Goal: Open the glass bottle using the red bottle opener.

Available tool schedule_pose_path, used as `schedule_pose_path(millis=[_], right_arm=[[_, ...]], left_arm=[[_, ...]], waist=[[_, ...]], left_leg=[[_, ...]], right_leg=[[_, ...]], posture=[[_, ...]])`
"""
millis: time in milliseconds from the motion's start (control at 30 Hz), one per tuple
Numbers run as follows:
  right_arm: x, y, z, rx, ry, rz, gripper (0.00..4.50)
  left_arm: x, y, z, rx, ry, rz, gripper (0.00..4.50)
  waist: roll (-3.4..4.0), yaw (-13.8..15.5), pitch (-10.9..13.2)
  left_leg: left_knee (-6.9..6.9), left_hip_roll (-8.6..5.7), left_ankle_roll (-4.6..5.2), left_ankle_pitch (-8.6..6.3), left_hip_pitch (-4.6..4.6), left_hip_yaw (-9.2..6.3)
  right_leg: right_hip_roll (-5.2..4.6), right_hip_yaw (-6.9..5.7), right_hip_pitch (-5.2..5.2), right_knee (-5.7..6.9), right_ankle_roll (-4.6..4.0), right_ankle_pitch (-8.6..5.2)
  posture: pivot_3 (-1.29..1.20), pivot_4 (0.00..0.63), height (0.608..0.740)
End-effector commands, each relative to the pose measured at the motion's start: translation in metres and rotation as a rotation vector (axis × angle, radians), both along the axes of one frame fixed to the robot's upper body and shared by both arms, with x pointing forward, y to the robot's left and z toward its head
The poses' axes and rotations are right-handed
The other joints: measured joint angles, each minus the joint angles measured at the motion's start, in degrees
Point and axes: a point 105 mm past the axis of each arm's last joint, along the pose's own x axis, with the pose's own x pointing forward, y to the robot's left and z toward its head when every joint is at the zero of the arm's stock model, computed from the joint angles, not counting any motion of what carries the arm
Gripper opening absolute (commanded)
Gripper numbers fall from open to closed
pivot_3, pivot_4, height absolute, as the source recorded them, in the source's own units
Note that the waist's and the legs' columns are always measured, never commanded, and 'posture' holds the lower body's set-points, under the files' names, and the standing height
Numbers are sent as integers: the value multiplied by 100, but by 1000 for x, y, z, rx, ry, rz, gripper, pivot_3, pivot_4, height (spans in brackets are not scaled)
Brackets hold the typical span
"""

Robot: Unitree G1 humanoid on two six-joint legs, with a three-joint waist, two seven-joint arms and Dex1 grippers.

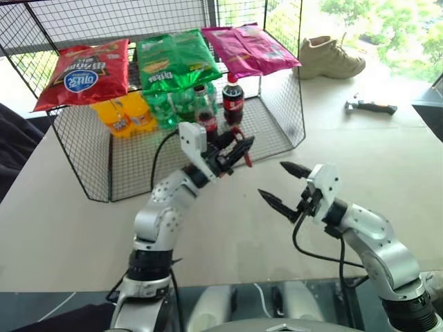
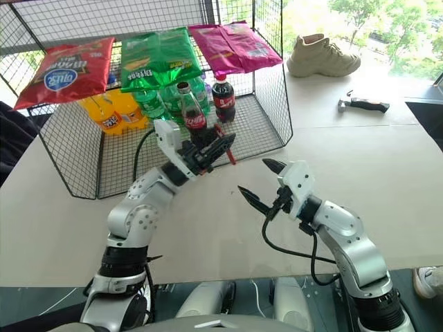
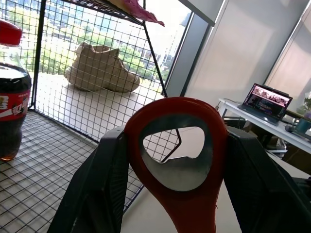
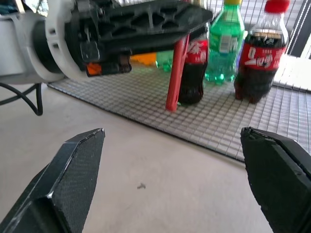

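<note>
Around: a wire rack [image 1: 280, 117] stands on the table [image 1: 387, 159]; chip bags [image 1: 173, 59] lie on its top, soda bottles [image 1: 149, 111] stand inside; a shoe [image 1: 329, 59] and a hammer [image 1: 372, 106] lie well beyond.
In the way: a plastic cola [image 1: 232, 102] just beside the bottle, green bottles [image 2: 149, 104] behind.
Bottle [image 2: 193, 114]: clear glass, dark drink, red label, upright at the rack's front.
Opener [image 1: 246, 156]: flat, red, metal-lined ring head, slim handle.
Opener axis: head between the jaws, handle hanging down, just before the bottle.
Left gripper [image 1: 235, 151]: jaws narrow, holding the opener.
Right gripper [image 1: 285, 185]: jaws wide, empty, over the table.
</note>
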Motion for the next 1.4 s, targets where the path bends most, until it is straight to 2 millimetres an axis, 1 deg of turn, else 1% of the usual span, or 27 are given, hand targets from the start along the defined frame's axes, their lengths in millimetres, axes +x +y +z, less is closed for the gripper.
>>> schedule_pose_path(millis=[33, 133, 200, 333, 467, 633, 767, 800, 833, 867, 900, 967, 1000, 1067, 1100, 1233, 1400], right_arm=[[-3, 14, 16, 8, -12, 34, 4500], [3, 21, 15, -12, 29, 24, 4500], [11, 22, 12, -40, 55, -22, 4500], [15, 27, 8, -51, 109, -37, 4500], [25, 26, 12, -1, 167, -101, 4500], [30, 32, 16, 33, 216, -101, 4500], [32, 36, 15, 28, 237, -99, 4500], [32, 37, 15, 24, 242, -97, 4002], [32, 38, 14, 18, 248, -93, 3821], [32, 39, 13, 15, 253, -90, 3361], [33, 39, 13, 12, 256, -89, 2810], [34, 40, 13, 8, 256, -91, 1901], [35, 41, 13, 7, 258, -91, 1298], [37, 41, 12, 0, 264, -90, 324], [38, 41, 11, -4, 267, -90, 35], [38, 41, 6, -25, 282, -88, 35], [40, 41, 4, -24, 289, -102, 35]], left_arm=[[1, -12, 4, -19, -9, -16, 2182], [4, -14, 3, -65, 17, 5, 2182], [3, -16, 2, -61, 19, 7, 2182], [2, -17, 0, -65, 25, 6, 2182], [2, -16, -2, -54, 28, 5, 2182], [0, -15, -3, -57, 39, 1, 2182], [-1, -16, -3, -61, 41, -1, 2182], [-1, -16, -3, -63, 41, 0, 2182], [-1, -16, -3, -65, 40, 2, 2182], [-1, -16, -3, -65, 40, 3, 2182], [-1, -16, -3, -66, 40, 4, 2182], [-1, -16, -3, -69, 40, 5, 2182], [-1, -16, -3, -71, 40, 6, 2182], [-2, -16, -4, -78, 44, 5, 2182], [-3, -16, -4, -83, 46, 5, 2182], [-4, -15, -4, -89, 49, 2, 2182], [-13, -14, 0, -113, 22, -44, 2182]], waist=[[0, -3, 0], [-1, 0, 0], [-1, 2, 0], [-1, 3, 0], [0, -1, 0], [0, -2, 0], [0, -6, 0], [0, -8, 0], [0, -9, 0], [0, -10, 0], [0, -10, 0], [0, -13, 0], [0, -13, 0], [0, -18, 0], [0, -24, 0], [0, -47, 0], [0, -99, 0]], left_leg=[[0, 0, 0, 0, 0, 0], [0, 0, -1, 0, -1, 0], [0, 0, 0, 0, -2, -1], [0, 0, 0, 0, -3, 0], [0, 0, 0, 0, -3, -1], [0, -1, 0, 0, -3, 0], [0, -1, 0, 0, -4, -1], [0, -1, 0, 0, -4, -1], [0, -2, 0, 0, -4, -1], [0, -2, 0, 0, -4, -1], [0, -2, 0, 0, -4, -1], [0, -2, 0, 0, -4, -1], [0, -2, 0, 0, -4, -1], [0, -2, 0, 0, -4, -1], [0, -2, 0, 0, -4, -1], [0, -2, 0, 0, -4, -1], [0, -1, 0, 0, -5, -1]], right_leg=[[0, 0, 0, 0, 0, 0], [1, 0, -1, 0, 0, 0], [0, 0, -1, -1, 0, 0], [0, -1, -1, -2, 0, 0], [0, -1, -2, -2, 0, 0], [1, 0, -2, -1, -1, 0], [1, -1, -3, -1, -1, 0], [1, -1, -3, -1, -1, 0], [1, -1, -3, -2, -1, 0], [0, -1, -3, -2, -1, 0], [0, 0, -3, -2, -1, 0], [0, -1, -3, -2, -1, 0], [1, -1, -3, -1, -1, 0], [1, -1, -3, -1, -1, 0], [1, -1, -3, -1, -1, 0], [0, -1, -4, -1, -1, 0], [-1, 0, -4, -2, -1, 0]], posture=[[0, 150, 740], [0, 150, 740], [0, 150, 740], [0, 150, 740], [0, 150, 740], [0, 150, 740], [0, 150, 740], [0, 150, 740], [0, 150, 740], [0, 150, 740], [0, 150, 740], [0, 150, 740], [0, 150, 740], [0, 150, 740], [0, 150, 740], [0, 150, 740], [0, 150, 740]])
